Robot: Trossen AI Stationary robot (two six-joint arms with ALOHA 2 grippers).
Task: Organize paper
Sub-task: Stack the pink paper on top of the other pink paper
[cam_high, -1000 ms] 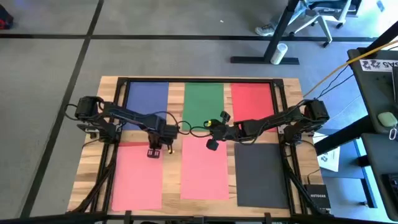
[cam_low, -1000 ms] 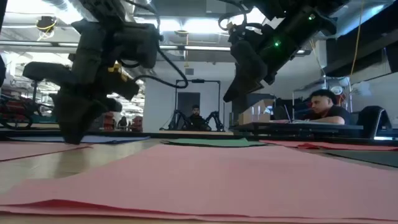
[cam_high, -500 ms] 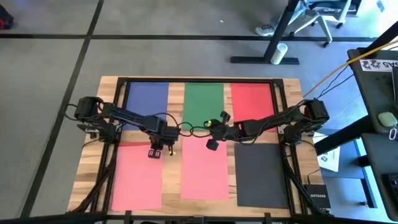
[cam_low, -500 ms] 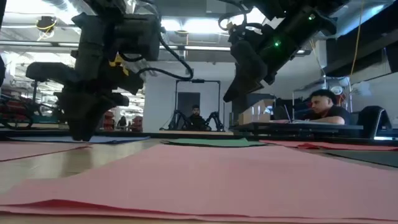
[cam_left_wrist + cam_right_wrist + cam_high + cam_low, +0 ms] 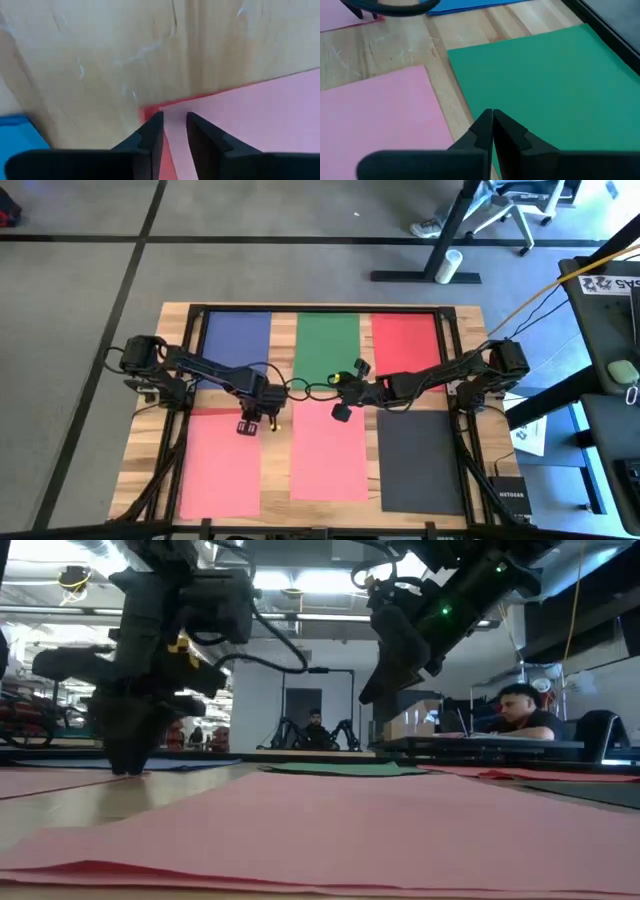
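Where the left claw [image 5: 174, 131] descends, the pink sheet's [image 5: 260, 125] corner lies beneath.

Left gripper [image 5: 173, 131]: fingertips cover the corner of the left pink sheet [image 5: 260, 120]; grip on it cannot be confirmed.
Red edge [image 5: 150, 111]: whether it is a separate sheet under the pink one cannot be told.
Blue sheet [image 5: 20, 135]: cut off by the picture edge at 8 o'clock.
Green sheet [image 5: 545, 90]: cut off at 3 o'clock; near edge hidden behind the right gripper [image 5: 493, 120].
Dark sheet [image 5: 420, 460]: cut off at the right in the low view.
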